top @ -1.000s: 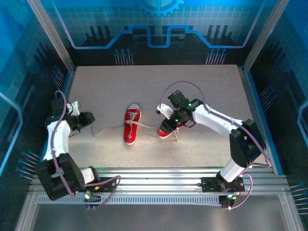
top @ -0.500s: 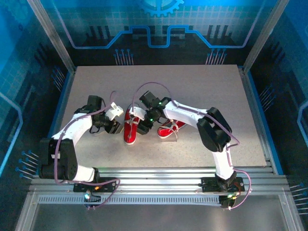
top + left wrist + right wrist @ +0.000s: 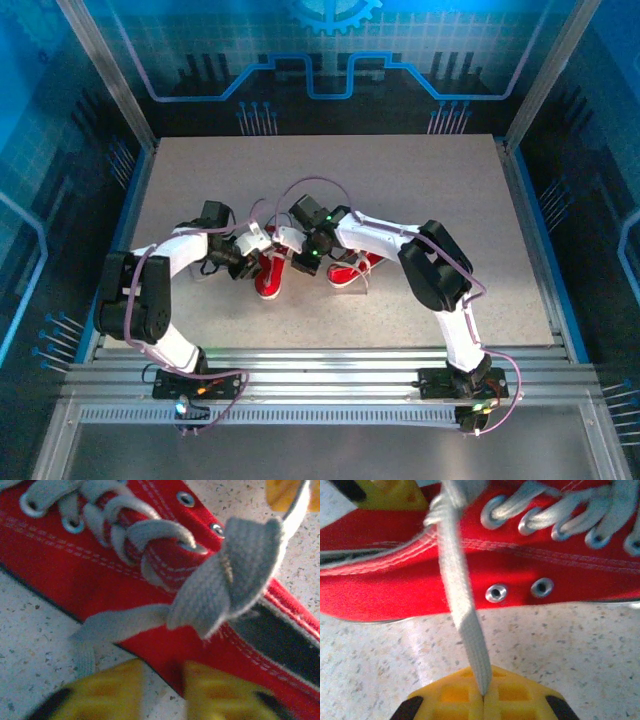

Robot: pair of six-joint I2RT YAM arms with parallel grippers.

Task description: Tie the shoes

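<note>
Now the left-hand shoe (image 3: pixel 268 280) lies toe-away on the surface (image 3: pixel 420 180). A lace (image 3: pixel 457 590) is clamped in the closed jaws of the right gripper (image 3: pixel 483 696), stretched crosswise to the shoe; opposite, whether anything is held by the left gripper (image 3: pixel 162 682) cannot be told.

Two red shoes, a left shoe (image 3: pixel 266 282) and a right shoe (image 3: pixel 345 275), two robot arms (image 3: pixel 380 235), one table (image 3: pixel 420 170).
</note>
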